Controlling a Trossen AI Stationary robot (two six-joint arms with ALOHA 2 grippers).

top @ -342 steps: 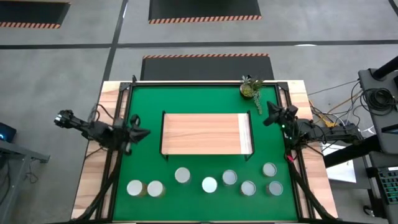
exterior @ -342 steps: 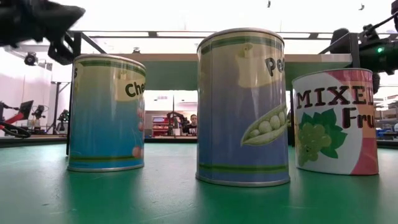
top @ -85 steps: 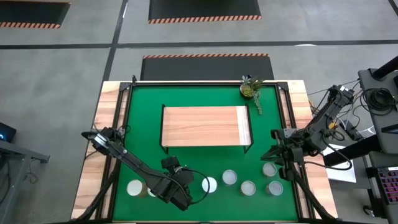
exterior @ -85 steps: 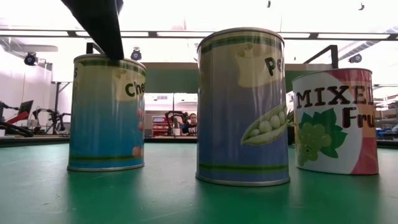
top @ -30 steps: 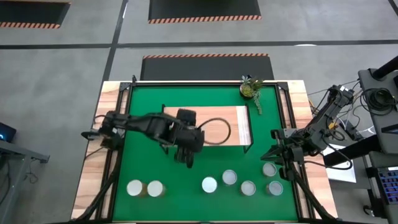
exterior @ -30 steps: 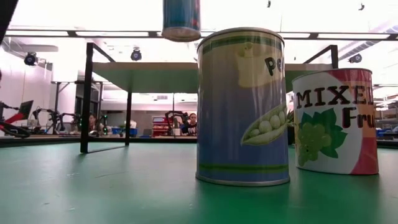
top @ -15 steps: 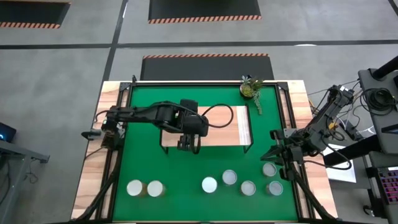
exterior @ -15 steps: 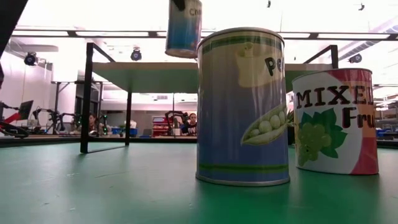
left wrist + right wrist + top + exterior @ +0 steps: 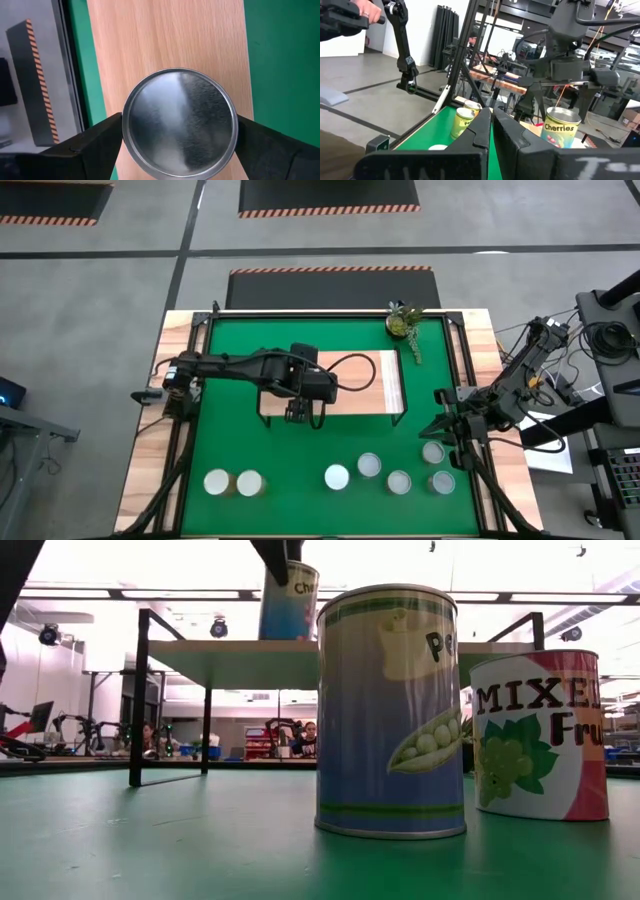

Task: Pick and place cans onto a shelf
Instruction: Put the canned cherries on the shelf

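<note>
Left hand (image 9: 177, 145) clamped on cherries can (image 9: 179, 123) at shelf (image 9: 340, 370) front edge, right hand (image 9: 491, 131) pressed closed

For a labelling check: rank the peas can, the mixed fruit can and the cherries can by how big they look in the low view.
1. Peas can, largest.
2. Mixed fruit can.
3. Cherries can, smallest, held over the shelf by the left tool.
Nearness to the camera drives this; true sizes are unsure.

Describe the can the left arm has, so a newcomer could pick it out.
Find the wooden shelf in the middle of the green mat. At its near edge the left hand grips one can at the shelf top. It is the only can up there; seven others stand on the mat.
</note>
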